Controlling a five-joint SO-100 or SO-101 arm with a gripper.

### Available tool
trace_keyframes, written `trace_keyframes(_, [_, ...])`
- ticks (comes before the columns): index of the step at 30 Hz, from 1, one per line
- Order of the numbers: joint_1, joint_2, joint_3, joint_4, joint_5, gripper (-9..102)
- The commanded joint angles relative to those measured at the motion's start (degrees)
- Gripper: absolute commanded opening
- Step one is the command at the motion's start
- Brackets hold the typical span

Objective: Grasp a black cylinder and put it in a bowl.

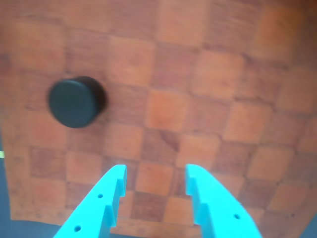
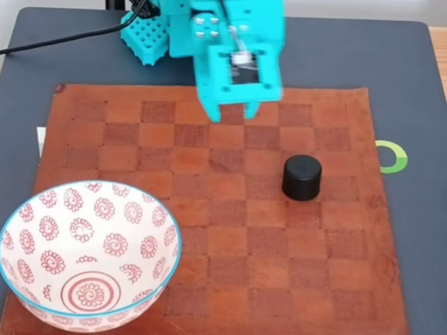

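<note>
Right now your gripper hangs open and empty above the checkerboard mat. In the wrist view, the black cylinder stands upright ahead and to the left, well apart from the bowl.
</note>
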Motion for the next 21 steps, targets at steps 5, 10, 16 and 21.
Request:
trace_keyframes(5, [-5.36,-6.86,-9.32,0.00,0.44,17])
trace_keyframes(10, [-8.79,-12.22,-13.10,0.00,2.55,18])
trace_keyframes(16, [-12.13,-15.12,-14.59,0.09,6.33,28])
trace_keyframes(21, [-14.41,-15.47,-14.59,-0.70,8.96,31])
